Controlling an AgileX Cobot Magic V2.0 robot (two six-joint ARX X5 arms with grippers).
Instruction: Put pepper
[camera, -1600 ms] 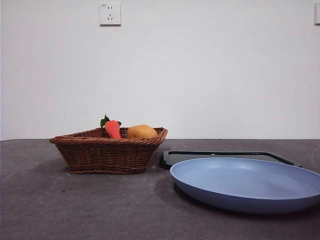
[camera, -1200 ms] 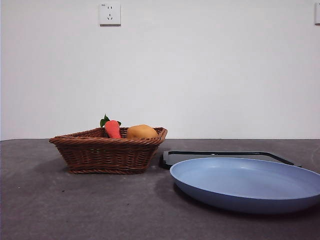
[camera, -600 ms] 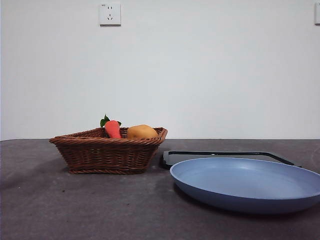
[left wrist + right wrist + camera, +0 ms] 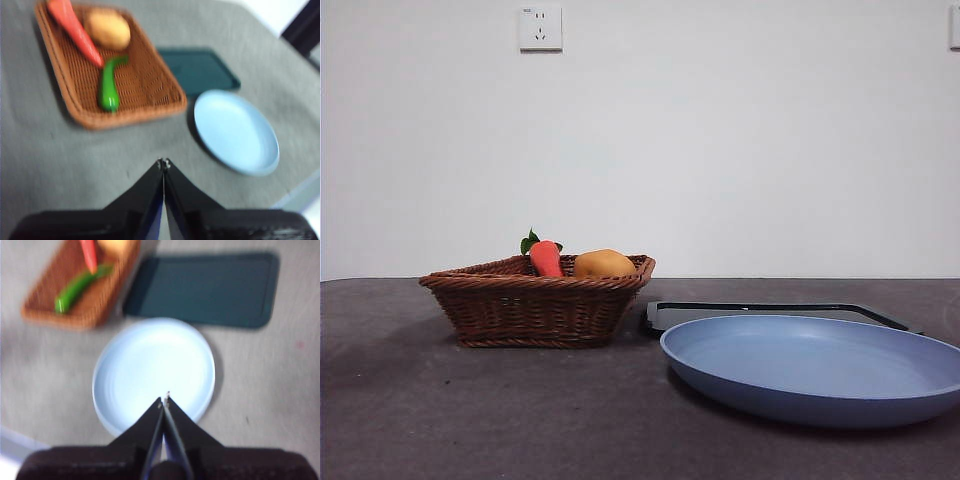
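The pepper [image 4: 108,85] lies in the basket [image 4: 75,107], touching the carrot [image 4: 75,30] and near the fruit [image 4: 107,29]. Both claws hang high, jaws together: the left claw [image 4: 163,163] above bare tabletop [image 4: 60,160], the right claw [image 4: 165,399] over the plate [image 4: 130,390]. A descent could snag the carrot or basket weave, since the pepper lies so close.

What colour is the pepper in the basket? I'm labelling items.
Glossy green; the pepper shows best in the left wrist view.
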